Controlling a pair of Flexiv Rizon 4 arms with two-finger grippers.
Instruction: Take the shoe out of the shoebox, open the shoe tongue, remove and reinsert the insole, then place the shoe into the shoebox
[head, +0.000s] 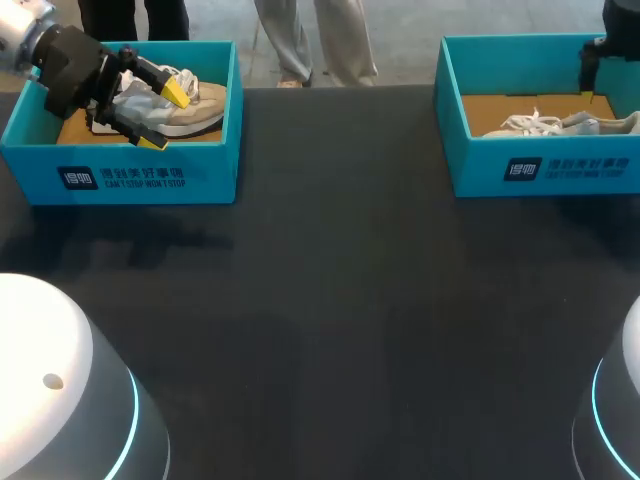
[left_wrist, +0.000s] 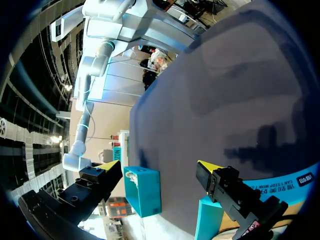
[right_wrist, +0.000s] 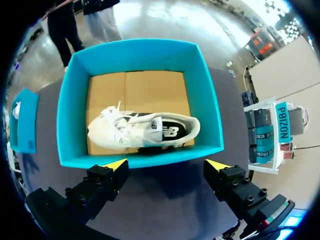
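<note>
**Shoes lying in both boxes, grippers spread and empty**

We are logging a beige shoe (head: 195, 105) lying in the left shoebox (head: 140, 178). Our left gripper (head: 163, 116) is hanging over it, fingers apart, nothing between them. A white shoe (right_wrist: 142, 131) is lying on the cardboard floor of the right shoebox (right_wrist: 75, 100). Our right gripper (right_wrist: 167, 165) is hovering above that box's near wall, fingers wide apart. Box walls are ringing each shoe. Both boxes are sitting well apart along the far edge of the dark table (head: 330, 300).

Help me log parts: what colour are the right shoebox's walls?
Teal shoebox; clearest in right wrist view.
</note>
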